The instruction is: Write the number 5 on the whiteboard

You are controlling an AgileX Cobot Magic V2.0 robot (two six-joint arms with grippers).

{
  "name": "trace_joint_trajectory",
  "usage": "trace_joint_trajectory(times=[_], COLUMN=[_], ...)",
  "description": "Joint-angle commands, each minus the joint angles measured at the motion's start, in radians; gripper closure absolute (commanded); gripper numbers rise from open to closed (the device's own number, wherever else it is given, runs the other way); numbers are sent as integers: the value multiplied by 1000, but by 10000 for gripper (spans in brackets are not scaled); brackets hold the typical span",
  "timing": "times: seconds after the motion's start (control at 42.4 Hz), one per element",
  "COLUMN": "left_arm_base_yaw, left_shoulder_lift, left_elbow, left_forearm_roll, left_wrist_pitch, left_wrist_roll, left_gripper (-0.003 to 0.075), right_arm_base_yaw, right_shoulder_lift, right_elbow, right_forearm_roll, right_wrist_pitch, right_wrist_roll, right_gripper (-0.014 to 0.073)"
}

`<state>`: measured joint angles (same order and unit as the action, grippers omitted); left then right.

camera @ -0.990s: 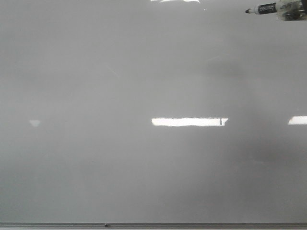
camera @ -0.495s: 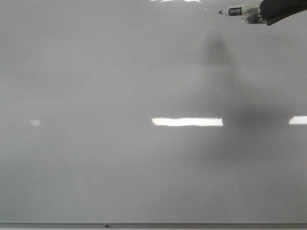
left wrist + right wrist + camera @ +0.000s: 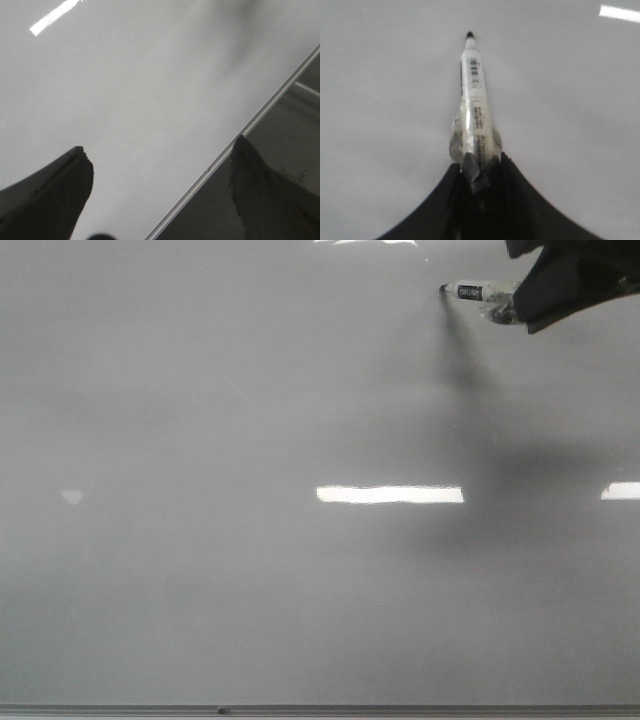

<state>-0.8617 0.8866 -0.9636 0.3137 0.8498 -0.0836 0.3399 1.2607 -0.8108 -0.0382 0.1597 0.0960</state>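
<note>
Front view shows the whiteboard point(image 3: 250, 390) bare, with no number 5 on it yet. Going left to right, bright light patches lie across the middle, then the marker point(image 3: 478, 291) sits near the top right, its black tip at the board, I think ready to start a line. The right gripper point(image 3: 476, 167) pinches the marker's taped end so it points forward. The left gripper point(image 3: 160, 175) is spread wide and holds nothing, over the board's metal edge point(image 3: 235, 142).
</note>
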Motion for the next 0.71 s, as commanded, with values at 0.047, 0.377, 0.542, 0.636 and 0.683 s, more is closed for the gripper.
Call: trace_joint_trajectory(times=[0.047,0.377,0.542,0.636,0.683], left_arm_base_yaw=[1,1,1,1,1], left_shoulder_lift=[-5,-5,-5,-5,-5], left_elbow=[-29,-29,-29,-29,-29], left_forearm_roll=[19,19,19,19,19], left_wrist_pitch=[-63,-63,-63,-63,-63], left_wrist_roll=[-14,-14,-14,-14,-14], left_gripper=[176,177,177,177,177], right_arm_base_yaw=[48,85,36,-2,-12], right_shoulder_lift=[31,58,48,43,43], right_elbow=[-35,-35,-35,-35,-35], right_forearm_roll=[-13,-17,-21,-21,-21], right_wrist_pitch=[8,17,62,130,172], right_wrist_roll=[-10,-49,-49,-49,-49], right_gripper=[594,594,594,594,594])
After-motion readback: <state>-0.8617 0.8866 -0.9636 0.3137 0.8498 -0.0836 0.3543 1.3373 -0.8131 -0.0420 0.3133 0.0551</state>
